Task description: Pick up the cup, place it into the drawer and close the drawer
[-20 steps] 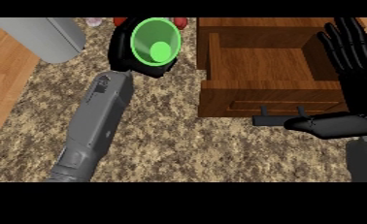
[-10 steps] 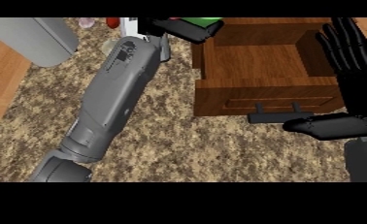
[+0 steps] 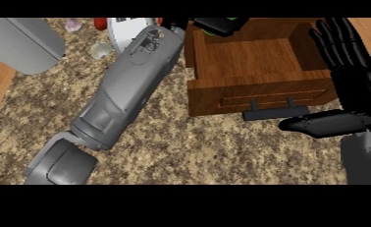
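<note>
Head view: the green cup (image 3: 232, 20), mostly hidden, is held in the curled fingers of the left hand (image 3: 217, 25) over the back left corner of the open wooden drawer (image 3: 253, 59). The right hand (image 3: 349, 69) is held upright beside the drawer, fingers straight.

Kitchen: speckled granite counter (image 3: 188, 145), open wooden drawer (image 3: 250, 64).

Nothing to read out there, folks: no words, numbers or brand marks showed anywhere. The drawer (image 3: 217, 92) front was plain wood, and the dark panel on the left forearm (image 3: 150, 42) carried marks too small to make out.
</note>
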`<state>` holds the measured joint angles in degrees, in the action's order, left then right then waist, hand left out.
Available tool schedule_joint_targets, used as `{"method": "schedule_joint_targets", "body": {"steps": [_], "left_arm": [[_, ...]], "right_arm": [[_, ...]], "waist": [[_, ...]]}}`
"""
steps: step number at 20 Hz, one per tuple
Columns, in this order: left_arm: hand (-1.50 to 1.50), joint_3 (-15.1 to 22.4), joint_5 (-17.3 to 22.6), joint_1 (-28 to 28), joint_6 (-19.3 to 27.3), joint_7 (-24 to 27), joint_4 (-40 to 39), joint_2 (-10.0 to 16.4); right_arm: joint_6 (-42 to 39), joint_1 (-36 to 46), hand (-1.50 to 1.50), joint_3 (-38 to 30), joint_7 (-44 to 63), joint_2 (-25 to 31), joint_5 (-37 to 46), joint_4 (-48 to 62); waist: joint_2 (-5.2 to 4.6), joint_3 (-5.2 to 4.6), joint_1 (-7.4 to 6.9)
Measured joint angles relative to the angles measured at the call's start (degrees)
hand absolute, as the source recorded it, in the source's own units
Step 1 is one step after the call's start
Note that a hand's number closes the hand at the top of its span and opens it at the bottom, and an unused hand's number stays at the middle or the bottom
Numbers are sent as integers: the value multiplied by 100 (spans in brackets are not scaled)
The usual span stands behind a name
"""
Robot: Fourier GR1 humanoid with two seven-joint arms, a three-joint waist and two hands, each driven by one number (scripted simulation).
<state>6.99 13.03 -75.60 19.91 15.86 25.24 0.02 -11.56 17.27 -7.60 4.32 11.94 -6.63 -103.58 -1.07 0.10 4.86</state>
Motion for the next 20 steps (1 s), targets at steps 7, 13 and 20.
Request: {"method": "schedule_joint_targets", "body": {"steps": [7,13,20], "left_arm": [[150,720,232,-59,-330,-276,-691,-2],[-150,1178,442,53,-498,-360,-823,-1],[-150,1075,1116,236,-508,93,-542,-2]], "right_arm": [[-108,201,-150,68,-19,21,-54,91],[-191,363,-150,161,6,2,-118,100],[-765,543,150,545,13,-119,-631,167]], "waist": [[-79,4,294],[-131,3,525],[-195,-2,709]]}}
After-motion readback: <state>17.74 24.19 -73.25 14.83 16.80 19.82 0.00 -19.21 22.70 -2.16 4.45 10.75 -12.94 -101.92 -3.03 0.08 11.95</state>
